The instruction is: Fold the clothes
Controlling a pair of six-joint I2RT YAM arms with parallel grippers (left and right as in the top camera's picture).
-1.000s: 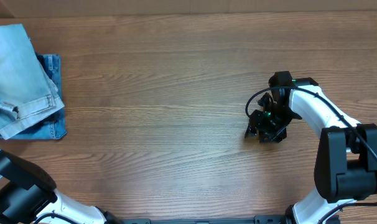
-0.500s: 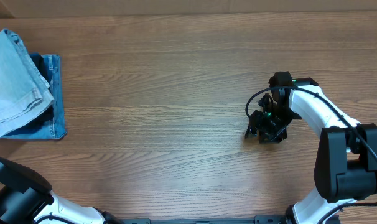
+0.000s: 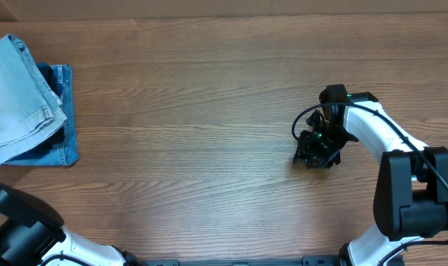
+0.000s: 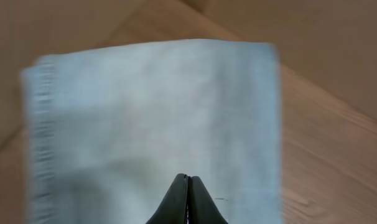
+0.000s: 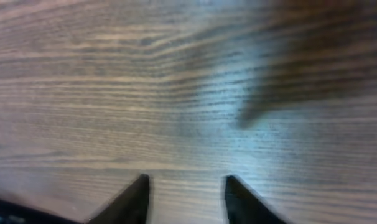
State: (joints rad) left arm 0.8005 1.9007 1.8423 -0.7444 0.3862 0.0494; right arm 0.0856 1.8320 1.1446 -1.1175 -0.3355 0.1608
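Note:
The light blue denim shorts (image 3: 21, 96) lie folded at the far left table edge, on top of a darker blue denim piece (image 3: 63, 118). In the left wrist view the shorts (image 4: 151, 112) fill the frame as a blurred pale rectangle. My left gripper (image 4: 187, 179) is shut with nothing visible between the fingers and hangs above the shorts. It is out of the overhead view. My right gripper (image 3: 313, 158) is open and empty, low over bare wood at the right; its two fingers (image 5: 185, 180) show apart in the right wrist view.
The wooden table (image 3: 209, 111) stretches between the denim stack and the right arm. A wall edge runs along the table's back. The left arm's base (image 3: 17, 229) sits at the front left corner.
The shorts went from a rumpled shape with the waistband showing to a flat folded stack, then shifted slightly. The right gripper stayed almost still.

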